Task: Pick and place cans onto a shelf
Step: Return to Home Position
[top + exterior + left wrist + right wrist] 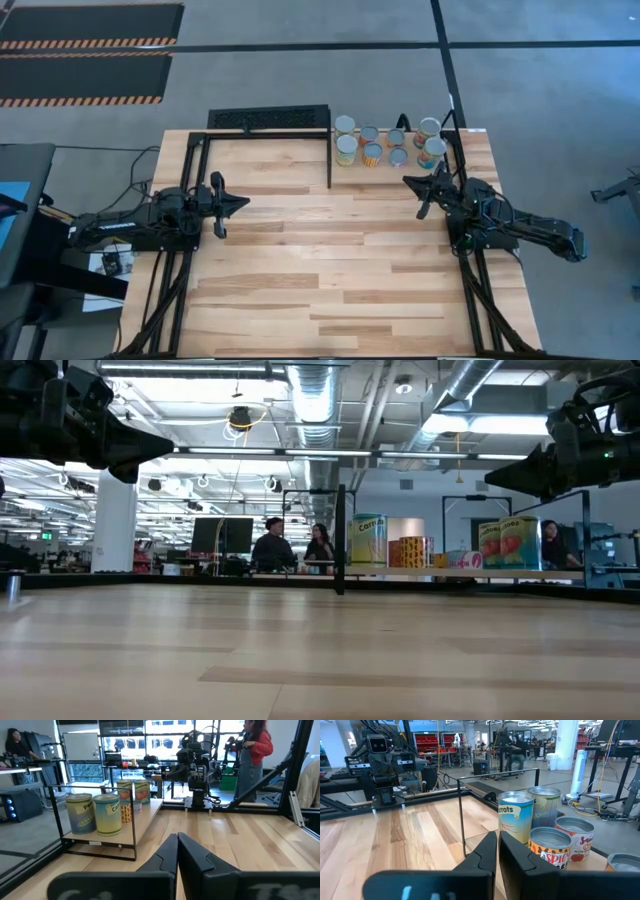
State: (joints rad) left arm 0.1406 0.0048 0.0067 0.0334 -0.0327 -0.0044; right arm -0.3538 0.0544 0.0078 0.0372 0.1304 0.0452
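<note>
Several cans (388, 143) with silver tops and coloured labels stand upright in a cluster at the table's far right; in the left wrist view they (107, 814) rest by their bases on a raised light-wood board (145, 827). The shelf's thin black frame (330, 160) runs along the far edge, to the left of the cans. My left gripper (245, 203) hovers level at the table's left, shut and holding nothing (177, 851). My right gripper (407, 181) hovers level at the right, just on the near side of the cans, slightly open with nothing held (498, 851).
A black mesh panel (268, 119) lies behind the shelf frame at the far edge. The wooden tabletop (330, 265) stretches between the two arms. Black frame rails (470, 290) run along both table sides. People stand in the room beyond (272, 545).
</note>
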